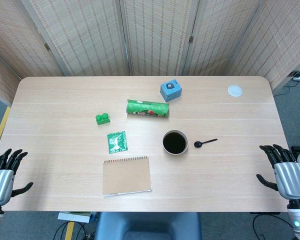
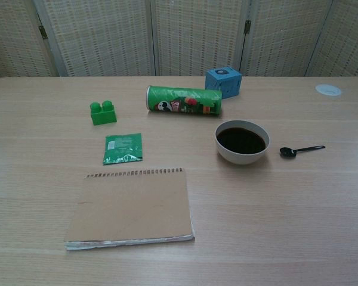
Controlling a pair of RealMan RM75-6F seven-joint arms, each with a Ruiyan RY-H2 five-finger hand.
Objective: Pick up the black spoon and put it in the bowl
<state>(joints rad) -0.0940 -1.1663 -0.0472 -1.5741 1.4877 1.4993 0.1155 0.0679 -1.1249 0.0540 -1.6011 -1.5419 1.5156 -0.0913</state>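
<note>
Our right hand [image 1: 288, 172] hung off the right edge of the tabletop [image 1: 230, 165], near the front corner, fingers spread and holding nothing. Our left hand [image 1: 4, 172] sat the same way off the left edge, fingers apart and empty. Only the head view showed them.

The spoon [image 1: 205, 143] lay flat on the tabletop right of centre, well apart from our right hand and between it and the bowl [image 1: 175, 142]. It was small, black and slightly glossy, its rounded scoop pointing at the bowl and its thin handle angled toward the right edge. It lay just beside the bowl without touching it.

The bowl was round, with a pale outer wall and a dark inside. Behind it lay a green can [image 1: 147, 108] on its side, a smooth printed cylinder. A blue cube [image 1: 171, 91] stood farther back. Toward the left were a green studded brick [image 1: 103, 118] and a flat green sachet [image 1: 117, 142]. Near the front edge lay a brown spiral-bound notebook [image 1: 126, 175] with a matte cover. A small white disc [image 1: 234, 90] lay near the far right corner.
</note>
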